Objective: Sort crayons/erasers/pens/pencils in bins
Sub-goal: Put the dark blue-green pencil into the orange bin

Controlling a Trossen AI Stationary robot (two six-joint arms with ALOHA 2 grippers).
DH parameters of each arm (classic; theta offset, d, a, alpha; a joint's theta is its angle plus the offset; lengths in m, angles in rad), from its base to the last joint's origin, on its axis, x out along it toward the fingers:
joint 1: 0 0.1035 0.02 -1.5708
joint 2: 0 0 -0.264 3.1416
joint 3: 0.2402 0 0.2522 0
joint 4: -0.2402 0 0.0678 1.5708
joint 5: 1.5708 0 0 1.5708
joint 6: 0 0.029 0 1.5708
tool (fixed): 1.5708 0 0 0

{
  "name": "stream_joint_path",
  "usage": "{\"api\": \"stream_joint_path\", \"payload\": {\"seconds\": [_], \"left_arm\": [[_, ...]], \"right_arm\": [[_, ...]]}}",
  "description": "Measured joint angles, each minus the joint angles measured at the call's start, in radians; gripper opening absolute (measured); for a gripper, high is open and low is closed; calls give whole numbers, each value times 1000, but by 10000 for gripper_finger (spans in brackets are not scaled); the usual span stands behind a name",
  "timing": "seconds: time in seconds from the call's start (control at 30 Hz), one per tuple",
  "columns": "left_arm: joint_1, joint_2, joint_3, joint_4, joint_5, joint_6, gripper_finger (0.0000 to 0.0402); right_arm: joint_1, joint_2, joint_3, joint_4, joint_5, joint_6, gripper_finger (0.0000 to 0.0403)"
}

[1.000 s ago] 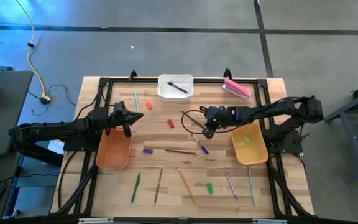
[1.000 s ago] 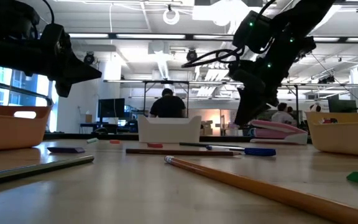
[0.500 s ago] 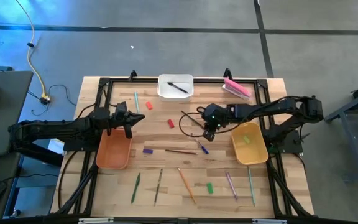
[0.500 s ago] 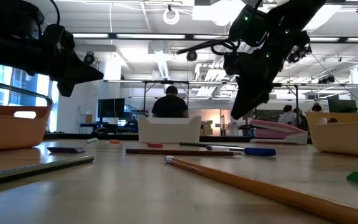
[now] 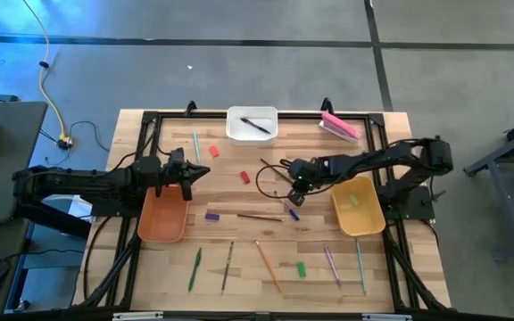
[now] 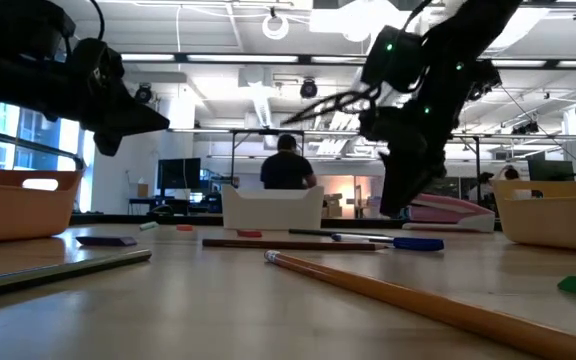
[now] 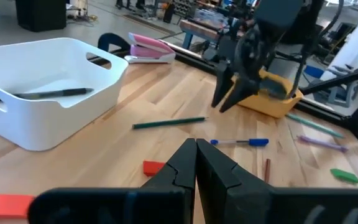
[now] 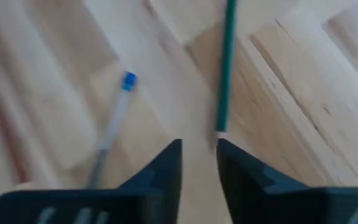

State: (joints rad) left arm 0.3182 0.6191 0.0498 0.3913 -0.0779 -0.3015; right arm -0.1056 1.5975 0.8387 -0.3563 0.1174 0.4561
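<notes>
Right gripper (image 5: 296, 188) lower now, fingers (image 8: 166, 168) spread over green pencil (image 8: 226, 68), blue pen (image 8: 114, 118) beside.

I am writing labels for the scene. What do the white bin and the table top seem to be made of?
The white bin looks like smooth moulded plastic: rounded corners, cut-out handles, a soft even sheen. The table top looks like light wood planks with a matte finish: grain lines and seams between boards show.
</notes>
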Motion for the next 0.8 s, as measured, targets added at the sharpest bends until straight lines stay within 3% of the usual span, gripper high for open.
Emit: {"api": "stream_joint_path", "payload": {"seconds": [0.13,0.4,0.57,0.8], "left_arm": [[1,40,1,32,2,-18,0],[-21,128,1,135,14,-40,0],[-33,187,1,194,14,-69,0],[-33,273,1,298,13,-148,0]], "right_arm": [[-19,79,63,-31,34,-7,132],[-43,182,121,-53,35,-37,127],[-54,188,125,-48,15,-38,104],[-76,192,125,-52,-34,-54,44]]}}
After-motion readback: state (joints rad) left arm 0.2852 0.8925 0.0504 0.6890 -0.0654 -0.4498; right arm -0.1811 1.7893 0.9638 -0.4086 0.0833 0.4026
